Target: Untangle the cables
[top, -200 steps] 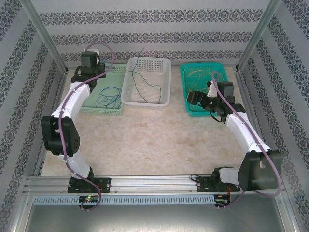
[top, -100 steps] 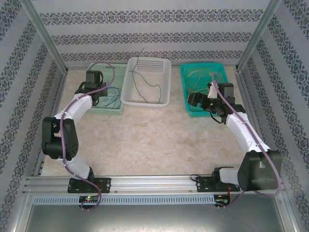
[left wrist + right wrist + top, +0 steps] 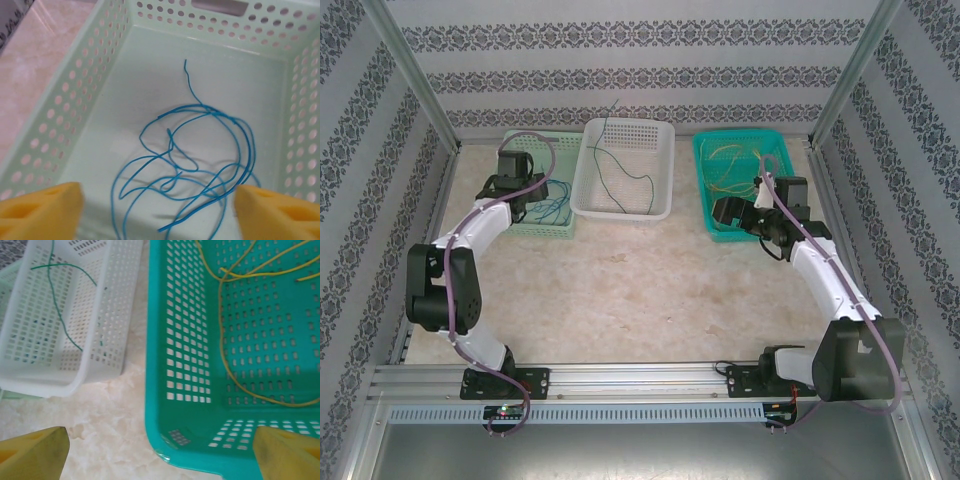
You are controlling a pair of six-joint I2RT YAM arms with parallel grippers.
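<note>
Several thin blue cables (image 3: 200, 150) lie looped over one another on the floor of a pale green basket (image 3: 75, 100). My left gripper (image 3: 157, 200) hangs open just above them, holding nothing; from above it (image 3: 525, 200) sits over that basket (image 3: 535, 228). A green cable (image 3: 620, 175) lies in the white basket (image 3: 620, 212). Yellow cables (image 3: 225, 340) lie in the teal basket (image 3: 165, 390). My right gripper (image 3: 162, 440) is open and empty over the teal basket's near left corner (image 3: 720, 212).
The three baskets stand in a row at the back of the marble-look table (image 3: 640, 290). The white basket (image 3: 50, 385) is a narrow gap away from the teal one. Patterned walls and metal posts close in the sides and back.
My left arm has swung from the back wall forward and down over the pale green basket, and its jaws now stand wide apart. The right gripper has drifted slightly to the right.
</note>
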